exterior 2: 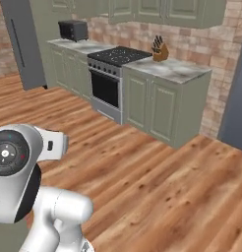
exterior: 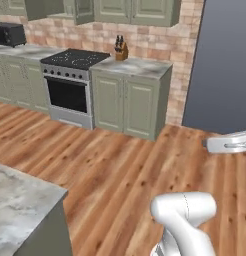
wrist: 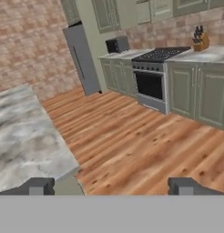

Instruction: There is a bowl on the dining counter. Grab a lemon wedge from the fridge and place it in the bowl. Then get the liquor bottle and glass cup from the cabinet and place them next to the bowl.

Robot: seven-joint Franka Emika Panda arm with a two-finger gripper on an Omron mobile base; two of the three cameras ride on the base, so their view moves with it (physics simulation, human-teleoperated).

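In the hand view my gripper [wrist: 111,186] is open, with nothing between its two dark fingertips [wrist: 38,186], held over the wood floor beside a corner of the dining counter [wrist: 22,136], whose marble top [exterior: 15,210] lies bare here. The fridge [wrist: 82,59], tall and grey with a long dark vertical handle, stands across the floor at the far end of the kitchen run [exterior 2: 22,44]. Sage-green wall cabinets [exterior: 135,10] hang above the stove. The bowl, lemon wedge, liquor bottle and glass cup are out of view.
A black-topped stove [exterior: 70,87] sits between green base cabinets [exterior: 127,102], with a knife block [exterior: 121,50] on the worktop and a dark toaster oven [exterior 2: 73,30] further along. A tall grey panel [exterior: 220,65] rises at the right. Open wood floor [exterior 2: 157,187] lies between the counters.
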